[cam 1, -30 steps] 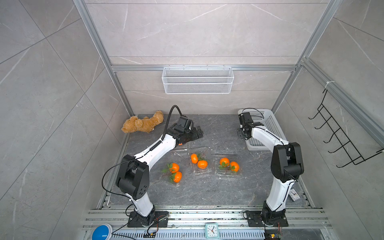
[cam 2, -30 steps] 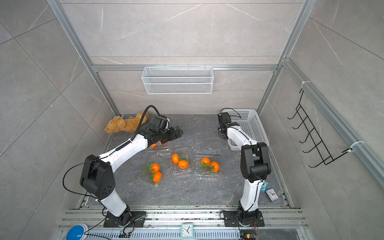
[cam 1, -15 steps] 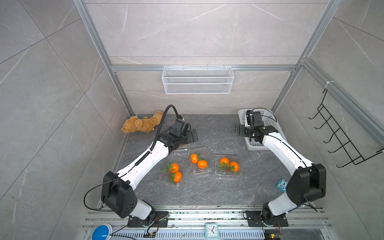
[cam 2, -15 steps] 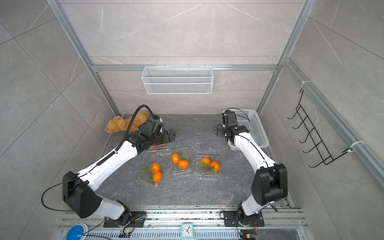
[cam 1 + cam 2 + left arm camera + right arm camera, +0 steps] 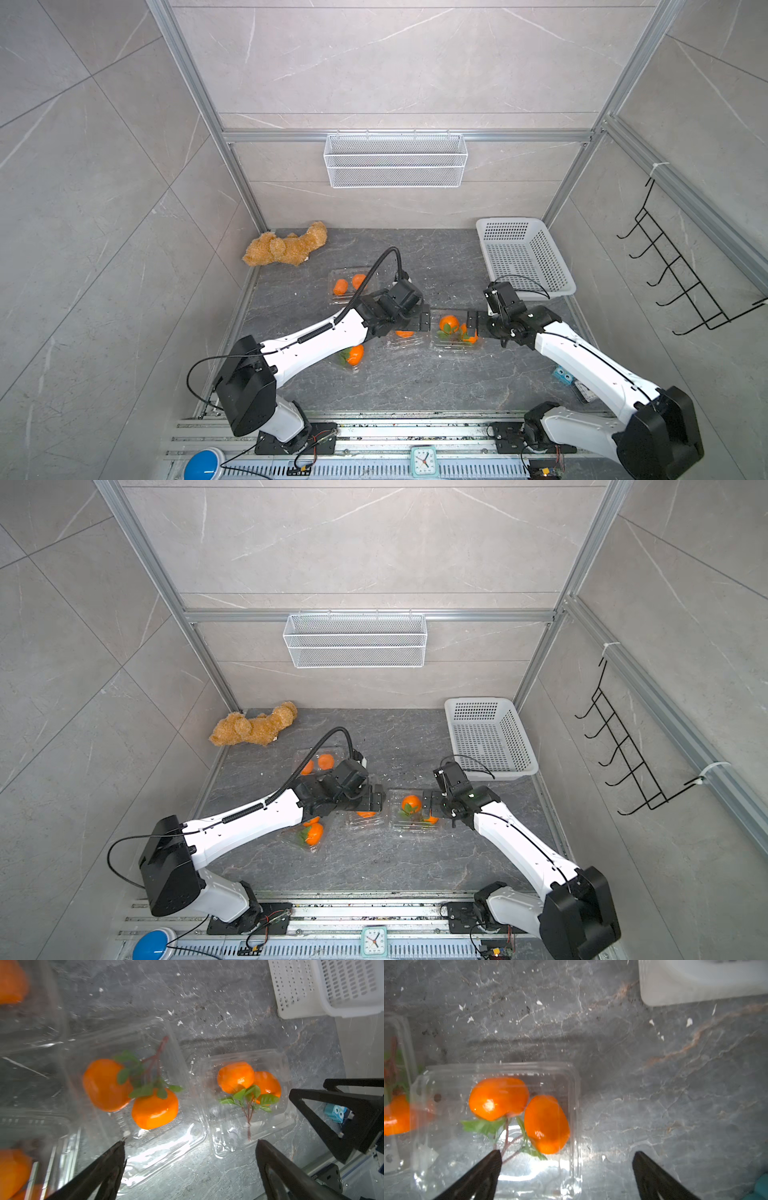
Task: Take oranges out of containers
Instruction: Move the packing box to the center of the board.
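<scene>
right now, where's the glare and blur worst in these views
Left wrist view: glare whitens the front of the middle clamshell, and the corner orange is smeared. Right wrist view: glare across the rightmost clamshell, white basket out of focus. Both top views: sharp, evenly lit.

Black fingers (image 5: 108,1169) are hanging wide apart over two clear boxes (image 5: 178,1142). Each box is holding two leafy oranges (image 5: 104,1084). A white basket (image 5: 291,991) is sitting nearby.
</scene>
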`<state>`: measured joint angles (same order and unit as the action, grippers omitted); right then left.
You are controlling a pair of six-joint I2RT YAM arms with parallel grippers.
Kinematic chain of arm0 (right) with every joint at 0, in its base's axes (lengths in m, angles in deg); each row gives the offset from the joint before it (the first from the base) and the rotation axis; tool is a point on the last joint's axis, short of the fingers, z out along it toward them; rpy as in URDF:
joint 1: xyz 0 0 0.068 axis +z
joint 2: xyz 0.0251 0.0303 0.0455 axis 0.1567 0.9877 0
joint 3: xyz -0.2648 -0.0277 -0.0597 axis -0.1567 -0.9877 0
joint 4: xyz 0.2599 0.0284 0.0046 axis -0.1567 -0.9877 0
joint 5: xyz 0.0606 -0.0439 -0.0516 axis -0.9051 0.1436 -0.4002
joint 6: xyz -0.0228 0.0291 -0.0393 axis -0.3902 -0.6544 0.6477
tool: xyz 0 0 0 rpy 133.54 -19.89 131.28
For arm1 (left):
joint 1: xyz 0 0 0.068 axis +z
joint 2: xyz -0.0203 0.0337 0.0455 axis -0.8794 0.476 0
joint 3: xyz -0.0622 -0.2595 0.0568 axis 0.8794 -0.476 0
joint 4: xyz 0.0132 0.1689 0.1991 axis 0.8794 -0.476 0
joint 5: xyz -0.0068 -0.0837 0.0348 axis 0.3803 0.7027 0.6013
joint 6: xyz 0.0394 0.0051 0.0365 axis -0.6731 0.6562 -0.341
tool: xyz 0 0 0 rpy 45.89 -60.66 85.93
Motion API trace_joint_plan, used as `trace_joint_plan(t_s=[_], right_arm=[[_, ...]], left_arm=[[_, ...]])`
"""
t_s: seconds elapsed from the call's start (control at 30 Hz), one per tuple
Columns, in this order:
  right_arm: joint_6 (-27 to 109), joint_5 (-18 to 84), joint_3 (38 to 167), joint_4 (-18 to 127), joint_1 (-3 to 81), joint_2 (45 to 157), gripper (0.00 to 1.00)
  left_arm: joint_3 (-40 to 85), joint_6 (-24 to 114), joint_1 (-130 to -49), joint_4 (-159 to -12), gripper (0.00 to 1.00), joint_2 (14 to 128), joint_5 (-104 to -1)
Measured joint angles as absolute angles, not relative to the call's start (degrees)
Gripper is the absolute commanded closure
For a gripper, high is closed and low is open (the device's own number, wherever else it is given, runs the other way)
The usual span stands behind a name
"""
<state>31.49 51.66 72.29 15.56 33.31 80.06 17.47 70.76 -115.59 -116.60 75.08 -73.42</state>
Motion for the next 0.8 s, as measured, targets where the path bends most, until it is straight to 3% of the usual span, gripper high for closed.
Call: trace_joint_plan(t_s=[0.23, 0.53, 0.8], right_arm=[[25.0, 47.3, 64.3, 20.6, 36.6, 79.2, 0.00], [16.5, 44.5, 65.0, 32.1, 43.3, 85.9, 0.00], [10.6, 44.6, 73.2, 37.0, 49.9, 96.9, 0.00]], left_arm=[[16.2, 73.0, -116.8, -113.7, 0.00, 77.3, -71.9], [13.3, 73.6, -116.3, -115.3, 0.00, 76.6, -72.9], [7.7, 74.7, -106.5, -117.3, 0.00, 70.7, -71.7]])
